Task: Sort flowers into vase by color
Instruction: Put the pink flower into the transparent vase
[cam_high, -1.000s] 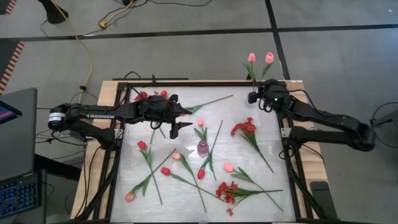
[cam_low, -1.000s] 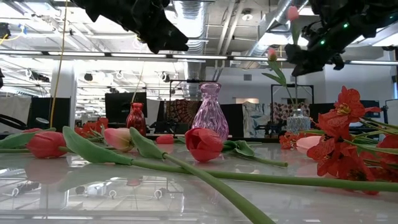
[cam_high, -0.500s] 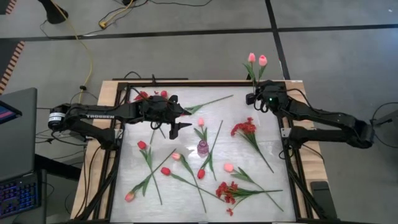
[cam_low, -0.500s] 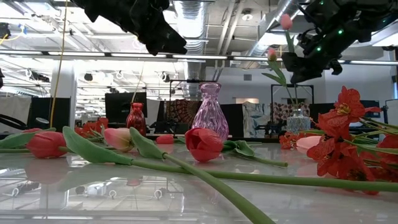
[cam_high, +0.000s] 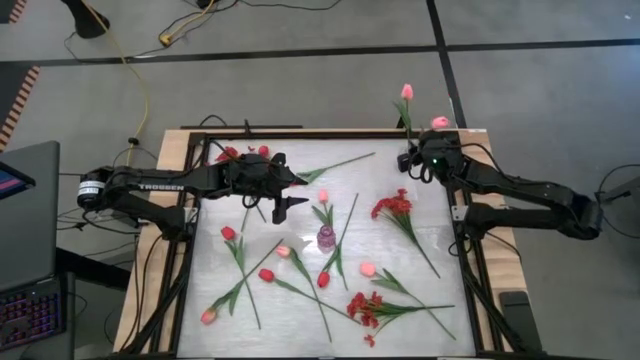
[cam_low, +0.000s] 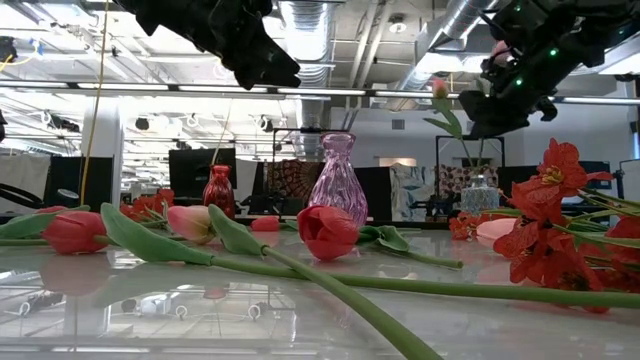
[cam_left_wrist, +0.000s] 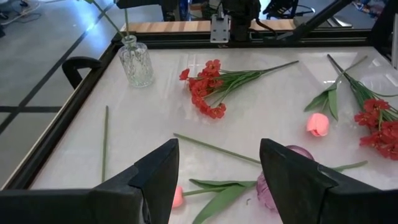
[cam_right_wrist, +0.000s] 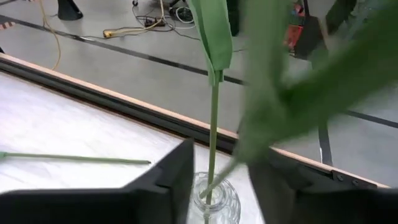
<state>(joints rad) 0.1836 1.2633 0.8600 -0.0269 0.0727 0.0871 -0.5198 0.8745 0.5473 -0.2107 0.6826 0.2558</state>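
Note:
My right gripper (cam_right_wrist: 221, 158) stands open at the far right corner, just above a clear glass vase (cam_right_wrist: 214, 202). Two pink tulips stand with their stems in that vase. One is upright (cam_high: 406, 92). The other (cam_high: 439, 122) leans over my right gripper (cam_high: 410, 158). Both stems pass between the fingers. My left gripper (cam_left_wrist: 214, 168) hangs open above the middle of the table, near a purple vase (cam_high: 326, 238). Red flowers (cam_high: 245, 152) stand in a red vase (cam_low: 218, 190) at the far left. Several tulips and two red bunches (cam_high: 393, 207) (cam_high: 365, 308) lie flat on the table. My right gripper comes almost level at the two stems just above the vase's mouth. The tilted tulip's leafy stem (cam_right_wrist: 267, 124) leans toward one finger (cam_right_wrist: 277, 186). I cannot tell whether it touches that finger.
The table has a dark frame (cam_high: 300, 135) around its white top. A bare green stem (cam_high: 340, 165) lies near the far edge. A laptop (cam_high: 25, 240) sits left of the table, with cables on the floor beyond.
My right gripper has opened and let go of a pink tulip whose stem stands in the clear vase. That tulip has tipped away from the upright one, and its blossom has sunk to just above the gripper. The other tulip has stayed upright.

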